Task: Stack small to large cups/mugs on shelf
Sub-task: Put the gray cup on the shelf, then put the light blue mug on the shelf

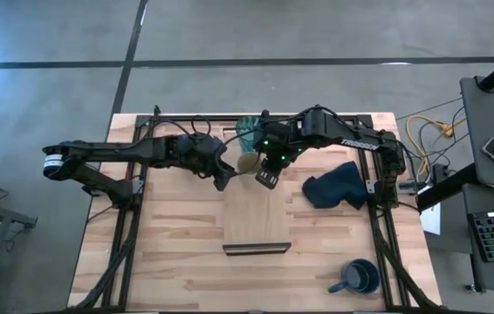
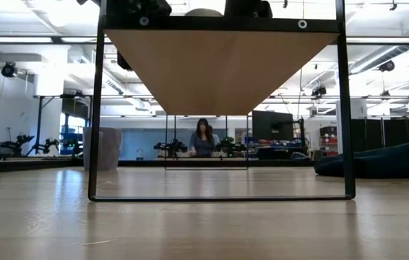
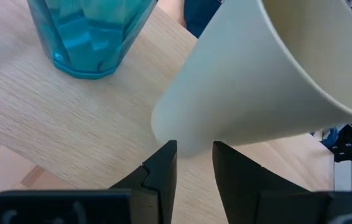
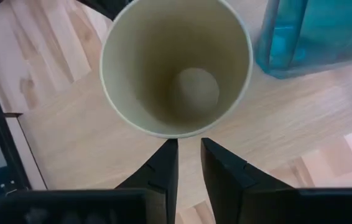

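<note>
The small tan cup [image 1: 249, 163] stands upright, mouth up, on the far end of the light-wood shelf [image 1: 256, 218]. The teal ribbed glass [image 1: 248, 131] stands just beyond it. My left gripper [image 1: 224, 180] is at the cup's left, with its fingertips [image 3: 194, 149] at the cup's base [image 3: 185, 146] and a narrow gap between them. My right gripper [image 1: 269, 177] points down over the cup's near right rim [image 4: 176, 134], also with a narrow gap [image 4: 188, 146], and holds nothing. The dark blue mug [image 1: 358, 277] stands on the tabletop at the near right. The pale blue-grey mug stands on the tabletop left of the shelf. My left gripper's fingertips stand right against the foot of the tan cup's wall [image 3: 188, 152], coming from the table's left and slanting down. I cannot tell whether they touch it. The cup rests on the shelf.
The dark navy cloth [image 1: 334, 186] lies on the tabletop right of the shelf. The shelf is raised on a black frame [image 2: 96, 108]. Its near half [image 1: 256, 231] is bare. A person [image 2: 204, 137] shows far behind the table.
</note>
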### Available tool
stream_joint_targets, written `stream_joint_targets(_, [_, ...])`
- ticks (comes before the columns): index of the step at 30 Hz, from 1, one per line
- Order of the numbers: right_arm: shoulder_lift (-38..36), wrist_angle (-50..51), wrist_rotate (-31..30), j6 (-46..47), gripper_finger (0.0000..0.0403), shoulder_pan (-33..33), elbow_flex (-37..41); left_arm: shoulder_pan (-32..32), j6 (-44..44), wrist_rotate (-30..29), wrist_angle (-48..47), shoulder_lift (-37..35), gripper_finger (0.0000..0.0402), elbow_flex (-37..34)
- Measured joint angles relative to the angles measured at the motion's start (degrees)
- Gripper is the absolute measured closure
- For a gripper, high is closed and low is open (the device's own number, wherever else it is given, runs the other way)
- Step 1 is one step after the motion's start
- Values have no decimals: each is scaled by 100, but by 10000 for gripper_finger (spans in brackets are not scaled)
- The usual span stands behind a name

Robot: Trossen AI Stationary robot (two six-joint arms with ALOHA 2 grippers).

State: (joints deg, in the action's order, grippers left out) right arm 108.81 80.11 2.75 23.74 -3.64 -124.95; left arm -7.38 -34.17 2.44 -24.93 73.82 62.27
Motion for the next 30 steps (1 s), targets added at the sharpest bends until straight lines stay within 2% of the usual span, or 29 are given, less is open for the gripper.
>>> stream_joint_targets(8, [0, 241, -158, 10, 338, -2, 37, 0, 0, -127, 25, 2, 313, -23])
stream_joint_targets(13, [-15, 756, -622, 27, 337, -2, 39, -13, 2, -129, 309, 2, 313, -25])
stream_joint_targets(21, [-93, 790, -735, 134, 337, -2, -40, -13, 3, -127, 363, 2, 313, -30])
stream_joint_targets(26, [-291, 1020, -736, 154, 337, 3, -32, -13, 4, -127, -190, -95, 313, -36])
stream_joint_targets(30, [-845, 992, -567, 185, 338, 153, 166, 114, 5, -148, -828, -320, 313, -43])
